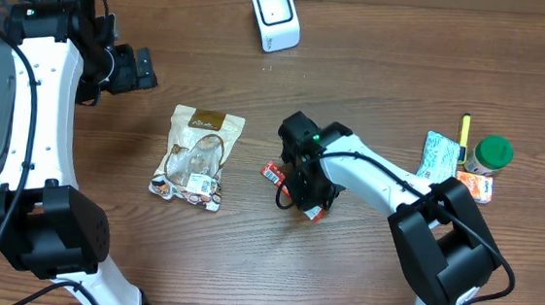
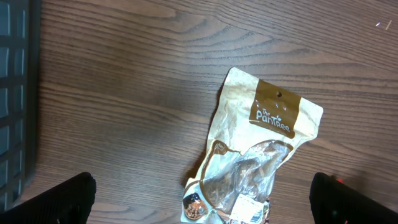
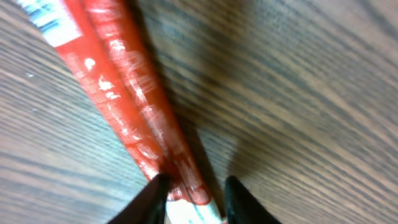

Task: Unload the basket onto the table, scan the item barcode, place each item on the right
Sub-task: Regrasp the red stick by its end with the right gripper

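Straddling red packet [image 3: 118, 93] end | right gripper [image 3: 194, 196] jaws narrowly apart, clamp unclear | packet at overhead centre, long axis upper-left to lower-right | scanner [image 1: 275, 16] toward top centre | right arm nearer

Snack pouch [image 1: 197, 156]; green-lidded jar [image 1: 491, 155], perhaps

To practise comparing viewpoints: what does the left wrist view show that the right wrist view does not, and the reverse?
Left wrist only: a tan snack pouch and a dark basket edge. Right wrist only: the right hand straddling the end of a red packet. Both: the wooden table and the red packet, just its tip in the left wrist view.
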